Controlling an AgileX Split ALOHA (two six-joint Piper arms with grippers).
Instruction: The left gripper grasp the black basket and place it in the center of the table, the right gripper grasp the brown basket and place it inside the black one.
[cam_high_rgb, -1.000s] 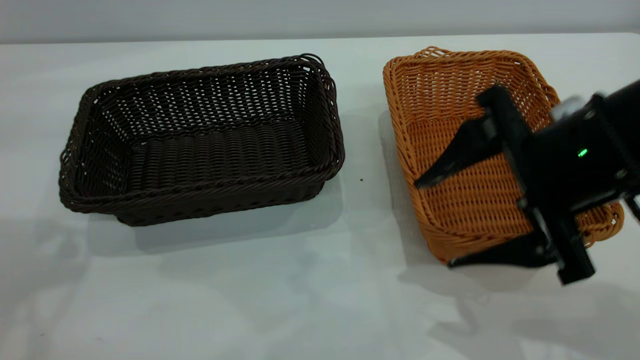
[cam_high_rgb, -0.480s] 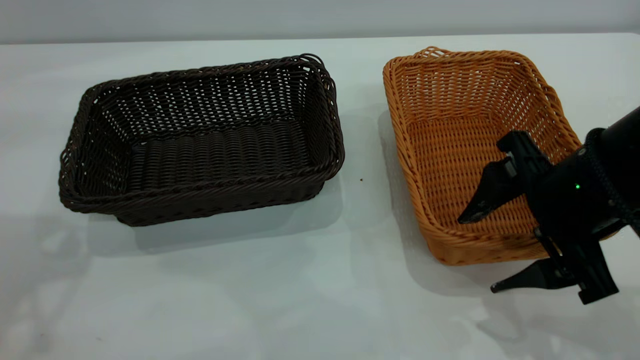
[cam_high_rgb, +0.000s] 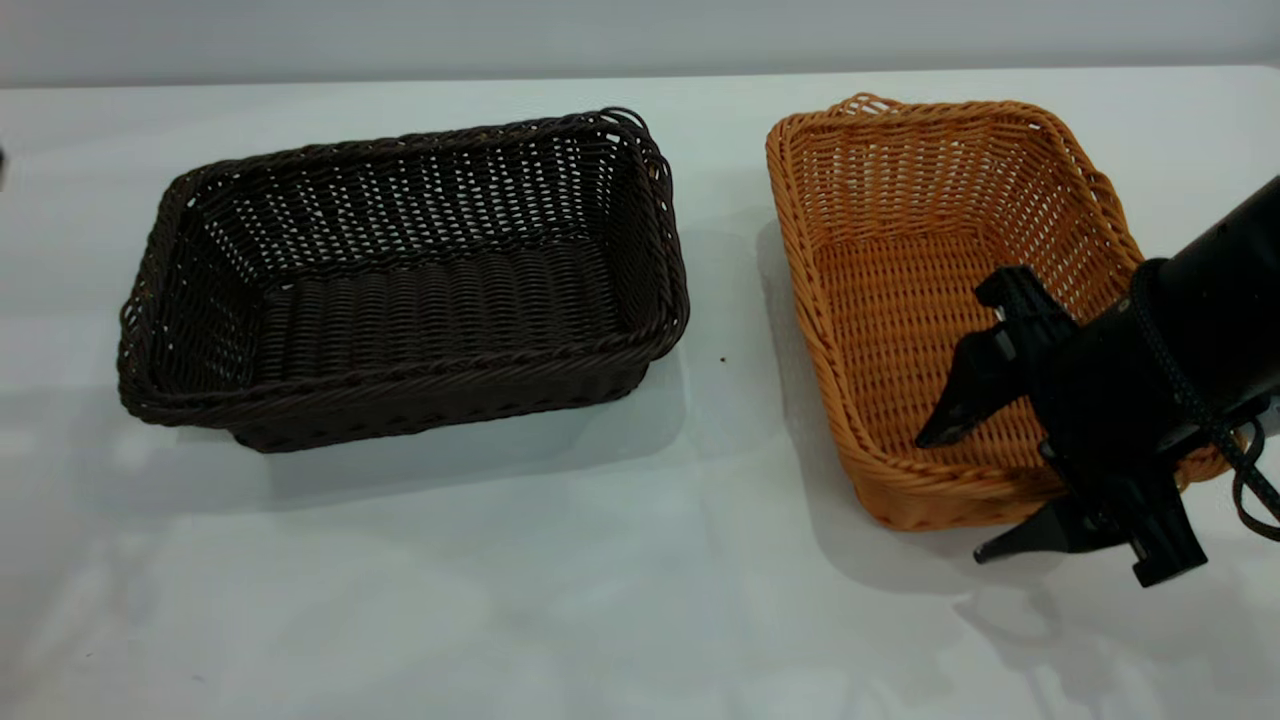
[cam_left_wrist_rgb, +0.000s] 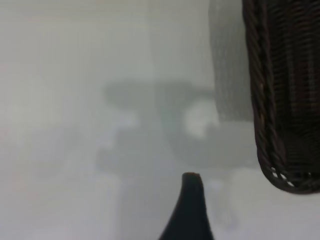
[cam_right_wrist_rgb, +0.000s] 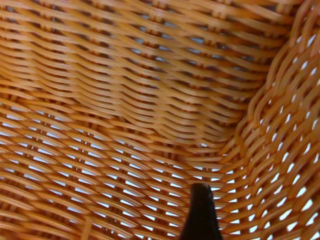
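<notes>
Two wicker baskets sit apart on the white surface (cam_high_rgb: 620, 560): the black basket (cam_high_rgb: 400, 290) toward 9 o'clock of the scene, upright and empty, and the brown basket (cam_high_rgb: 950, 300) toward 3 o'clock, also upright. At the brown basket's near side, toward its left corner, about 4 o'clock of the scene, the right gripper (cam_high_rgb: 960, 495) straddles the braided rim with its fingers spread wide; one pointed finger (cam_high_rgb: 965, 390) hangs inside above the woven floor, the other lies outside, low over the surface just beside the near wall. Whether either finger touches the wicker cannot be told. The right wrist view is filled with orange-tan weave, a single dark fingertip (cam_right_wrist_rgb: 201, 212) showing against it. The left gripper (cam_left_wrist_rgb: 189, 210) appears only in its own wrist view as one blurred black finger over bare surface, with a corner of the black basket's rim (cam_left_wrist_rgb: 280, 100) nearby; whether it is open or closed cannot be told.
</notes>
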